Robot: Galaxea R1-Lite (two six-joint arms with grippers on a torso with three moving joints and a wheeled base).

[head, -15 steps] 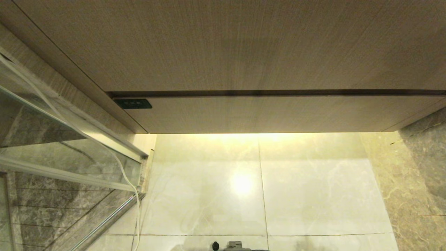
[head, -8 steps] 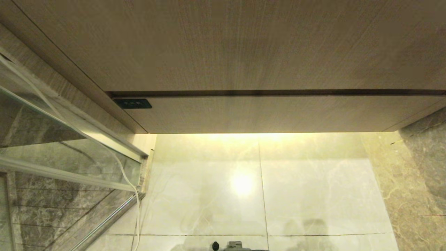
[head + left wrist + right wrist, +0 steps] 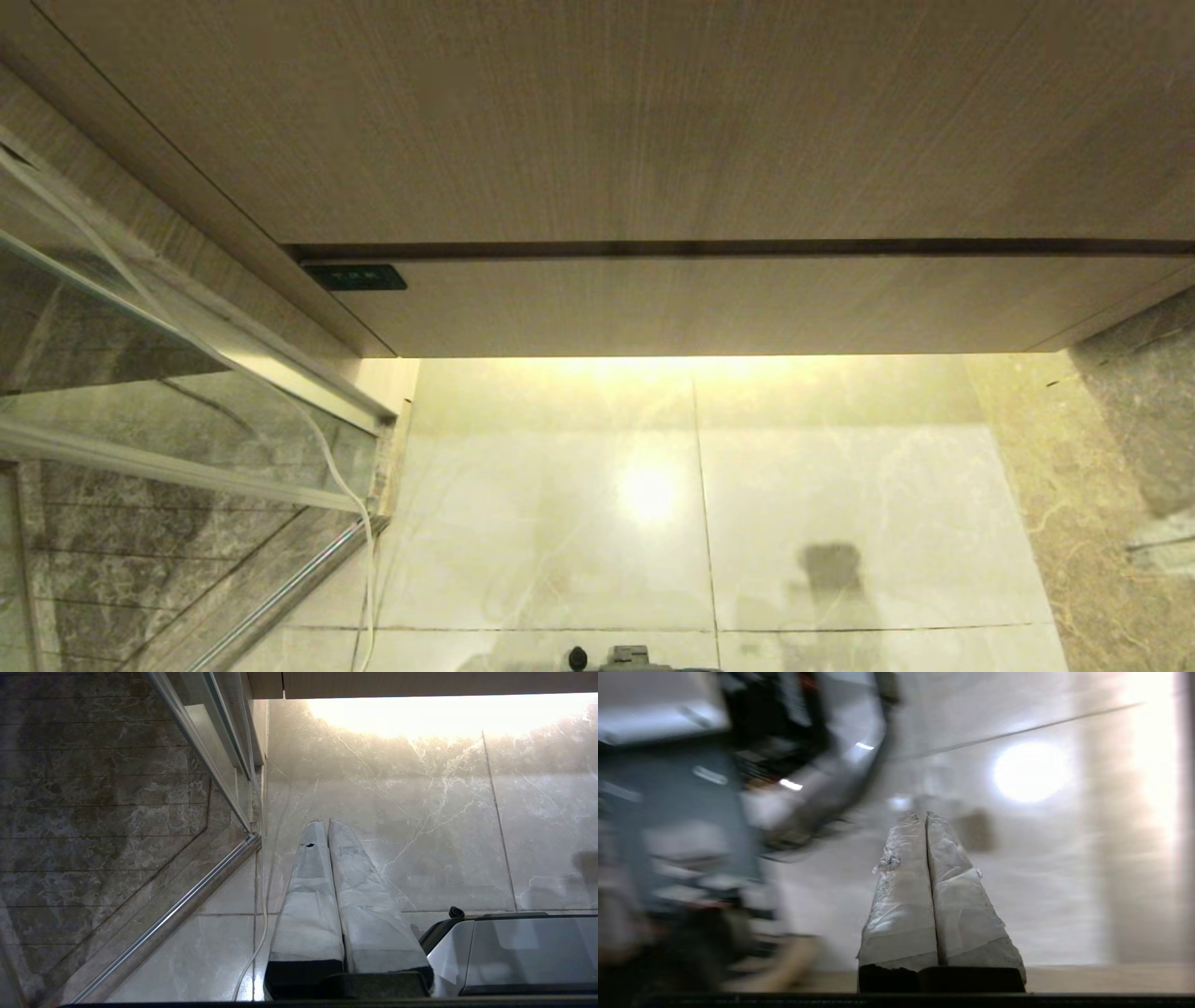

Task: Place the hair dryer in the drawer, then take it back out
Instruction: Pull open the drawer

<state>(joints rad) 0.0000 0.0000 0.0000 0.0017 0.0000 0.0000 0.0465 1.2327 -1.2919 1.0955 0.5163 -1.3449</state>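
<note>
A dark shadow has grown on the floor tiles; both the right hand and the left hand are closed and empty; the drawer stays shut, hair dryer unseen.

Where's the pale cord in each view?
Head view: pale cord at lower left, dropping along the glass door's edge to the floor.
Left wrist view: left of centre, lying on the floor tiles.
Right wrist view: not made out.
Shared landmark: metal door rail.
</note>
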